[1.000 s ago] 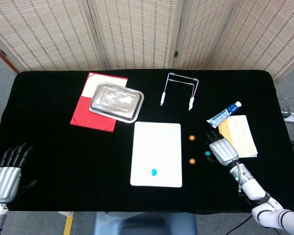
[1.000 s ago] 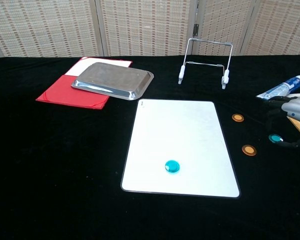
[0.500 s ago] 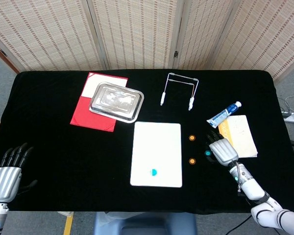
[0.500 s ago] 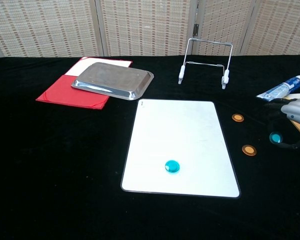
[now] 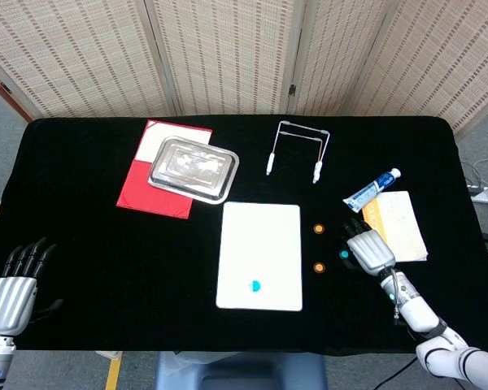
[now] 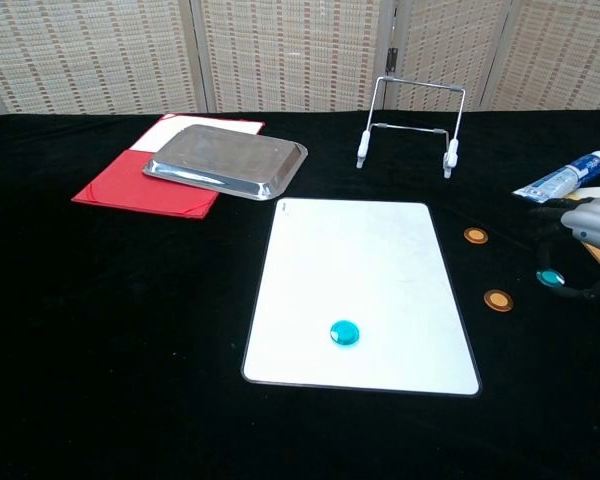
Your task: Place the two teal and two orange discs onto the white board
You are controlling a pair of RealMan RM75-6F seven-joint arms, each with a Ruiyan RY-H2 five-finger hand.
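Small flat teal disc (image 6: 551,277) off the right edge of the white board (image 5: 259,256), right at the dark fingertips (image 6: 542,238) of the right hand (image 5: 367,249); looks pinched or about to be, contact not resolvable in either view. Likely light, rigid, thin and smooth, so prone to slipping or flipping on the black counter (image 5: 89,244); best taken by opposite rim edges between thumb and a finger, no way to get under it flat. Second teal disc (image 5: 255,286) already lying on the white board, near its front edge. Two orange discs off the board's right side: far orange disc (image 5: 318,229) near the board's upper right, near orange disc (image 5: 318,266) lower, both apart from the board edge and from the right hand. Right hand low over the counter, back of the hand up, fingers pointing toward the board, forearm trailing off to the near right corner. Left hand (image 5: 15,284) far left of the board near the front counter edge, fingers spread and extended, holding nothing, seen only in the head view
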